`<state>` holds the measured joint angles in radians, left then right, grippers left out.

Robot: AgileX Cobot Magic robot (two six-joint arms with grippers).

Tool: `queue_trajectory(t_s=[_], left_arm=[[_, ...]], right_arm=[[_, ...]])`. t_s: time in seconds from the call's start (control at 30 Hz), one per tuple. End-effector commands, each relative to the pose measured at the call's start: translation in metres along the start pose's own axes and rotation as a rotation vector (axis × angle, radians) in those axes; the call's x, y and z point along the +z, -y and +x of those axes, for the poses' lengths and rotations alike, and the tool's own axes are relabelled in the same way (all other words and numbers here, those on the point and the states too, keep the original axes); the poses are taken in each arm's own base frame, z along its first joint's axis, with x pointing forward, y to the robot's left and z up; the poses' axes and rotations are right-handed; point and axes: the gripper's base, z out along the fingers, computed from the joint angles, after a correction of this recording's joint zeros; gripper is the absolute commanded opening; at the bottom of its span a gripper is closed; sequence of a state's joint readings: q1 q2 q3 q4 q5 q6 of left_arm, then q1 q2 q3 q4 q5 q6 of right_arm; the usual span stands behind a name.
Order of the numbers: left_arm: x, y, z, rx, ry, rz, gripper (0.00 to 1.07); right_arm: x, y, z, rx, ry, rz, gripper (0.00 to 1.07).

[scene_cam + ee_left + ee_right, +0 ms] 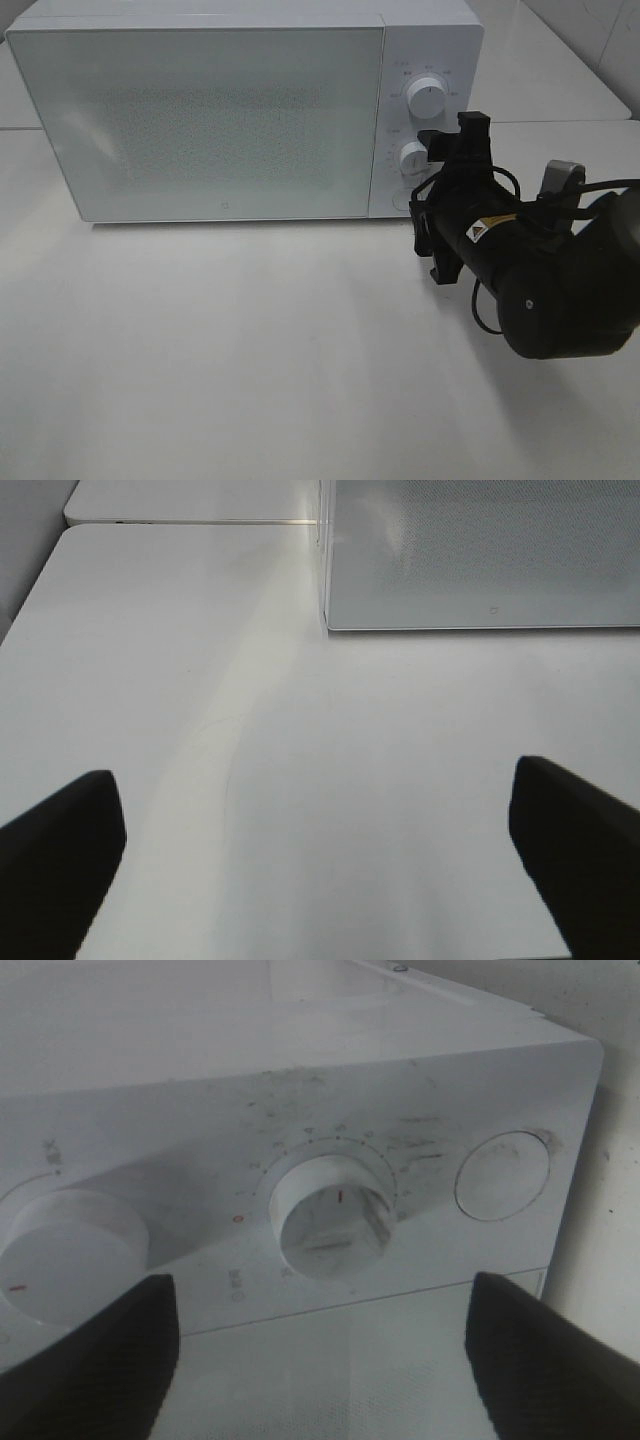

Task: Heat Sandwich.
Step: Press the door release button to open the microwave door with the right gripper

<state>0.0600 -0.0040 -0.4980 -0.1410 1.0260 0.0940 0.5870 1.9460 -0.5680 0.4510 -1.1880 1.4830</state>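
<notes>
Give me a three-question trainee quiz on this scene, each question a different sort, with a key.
1. True or false: the microwave door stands open.
2. The right gripper is lined up on: A) a plate, B) the lower dial, C) a cup.
3. Fill in: the left gripper holds its jaws ___ over the table.

Key: 1 false; 2 B; 3 open.
</notes>
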Motion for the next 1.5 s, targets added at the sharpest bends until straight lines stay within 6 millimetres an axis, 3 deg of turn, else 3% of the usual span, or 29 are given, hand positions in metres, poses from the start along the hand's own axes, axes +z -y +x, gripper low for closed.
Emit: queue_trajectory(t_s=[0.03,0.27,0.67,0.97,1.3,1.5], left_arm=[[-0.003,0.0,0.003,0.0,0.019,-0.001,1.01],[-0.003,0.0,0.003,0.0,0.019,-0.001,1.01],[-0.003,0.0,0.003,0.0,0.019,-0.001,1.01],[-0.003,0.0,0.003,0.0,0.019,-0.001,1.01],[-0.003,0.0,0.003,0.0,0.019,-0.001,1.01],[-0.003,0.0,0.003,0.0,0.019,-0.001,1.01]], right_arm=[[-0.009,-0.005,-0.001,-0.058,-0.038,0.023,0.76],[-0.035,-0.005,-0.004,-0.254,-0.114,0.182,0.76],[-0.056,-0.015,-0.001,-0.64,-0.279,0.339,0.76],[-0.064,-0.027,0.012,-1.051,-0.58,0.459,0.76],[-0.068,-0.039,0.023,-1.338,-0.889,0.522,0.76],[-0.076,-0.043,0.019,-1.499,-1.062,0.632,0.76]])
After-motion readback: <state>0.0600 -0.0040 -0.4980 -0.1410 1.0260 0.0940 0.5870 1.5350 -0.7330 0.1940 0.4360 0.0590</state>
